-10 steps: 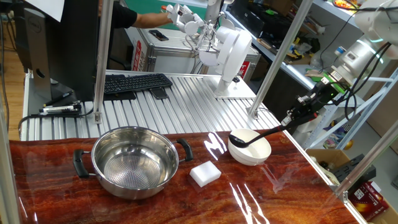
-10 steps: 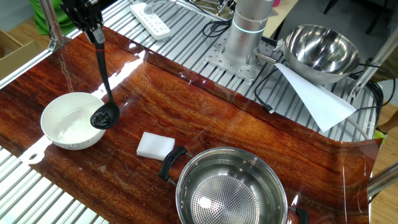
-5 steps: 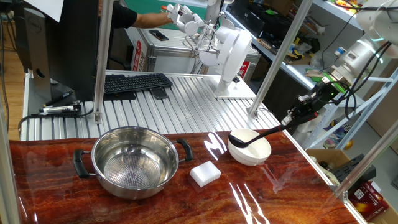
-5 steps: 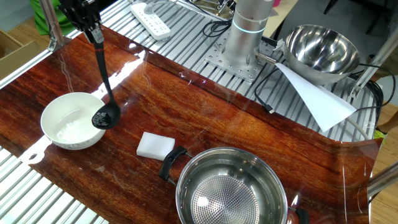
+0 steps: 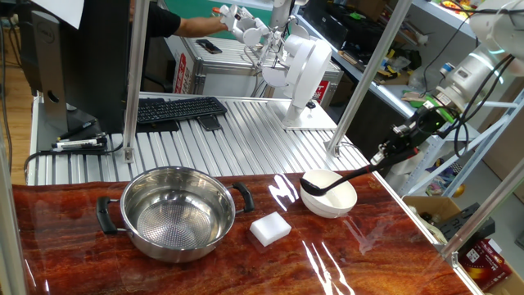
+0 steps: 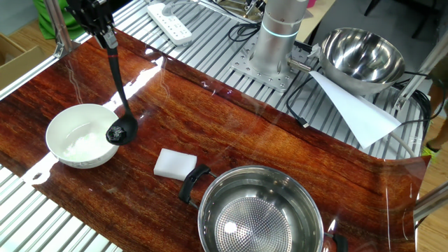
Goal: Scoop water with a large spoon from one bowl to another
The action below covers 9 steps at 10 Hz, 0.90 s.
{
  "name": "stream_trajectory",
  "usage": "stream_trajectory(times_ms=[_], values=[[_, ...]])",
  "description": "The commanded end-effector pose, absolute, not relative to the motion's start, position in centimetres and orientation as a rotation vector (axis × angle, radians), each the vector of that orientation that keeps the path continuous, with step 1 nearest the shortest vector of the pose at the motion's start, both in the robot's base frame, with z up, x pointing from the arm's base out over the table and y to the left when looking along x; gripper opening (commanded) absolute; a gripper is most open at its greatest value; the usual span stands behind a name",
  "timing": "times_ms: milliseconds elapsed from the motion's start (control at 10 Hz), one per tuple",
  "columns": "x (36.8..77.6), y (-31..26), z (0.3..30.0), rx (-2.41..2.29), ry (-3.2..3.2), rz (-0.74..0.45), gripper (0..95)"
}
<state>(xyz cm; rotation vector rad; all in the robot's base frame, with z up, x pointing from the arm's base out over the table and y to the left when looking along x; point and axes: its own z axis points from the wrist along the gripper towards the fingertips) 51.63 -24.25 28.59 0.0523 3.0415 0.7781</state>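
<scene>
One fixed view shows the gripper (image 5: 383, 156) at the far right of the bench (image 5: 82, 270), its fingers clamped on the top end of the large spoon's handle, so the large spoon (image 5: 342, 176) runs as one long black line down and leftward from the fingers to its round cup. That cup hangs at the near-left rim of the white bowl (image 5: 336, 197); whether it touches the rim cannot be told. In the other fixed view the same line reads clearly: the gripper (image 6: 103, 26) holds the handle high near the bench's far edge, and the large spoon (image 6: 117, 98) slopes down to the cup, which sits over the bowl's rim on the side facing the steel pot (image 6: 260, 213). The white bowl (image 6: 64, 152) seems to hold a little water or a pale sheen, though that is hard to confirm. What the coming move turns on is that the handle's long axis points from the fingers toward the bowl, while the steel pot (image 5: 176, 215) lies well apart, beyond a white block (image 5: 270, 229) that rests on the bench between the two vessels. My judgement is that the cup must travel sideways across that block to reach the pot, keeping its mouth level.
</scene>
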Motion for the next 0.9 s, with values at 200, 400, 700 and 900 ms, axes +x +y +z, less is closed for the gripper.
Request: stream_trajectory(times_ms=[200, 400, 700, 900], values=[[51.52, -24.16, 28.52, 0.048, 3.049, 0.791, 0.0], [51.52, -24.16, 28.52, 0.041, 3.054, 0.797, 0.0], [51.52, -24.16, 28.52, 0.034, 3.064, 0.798, 0.0], [51.48, -24.24, 28.49, 0.019, 3.063, 0.786, 0.0]])
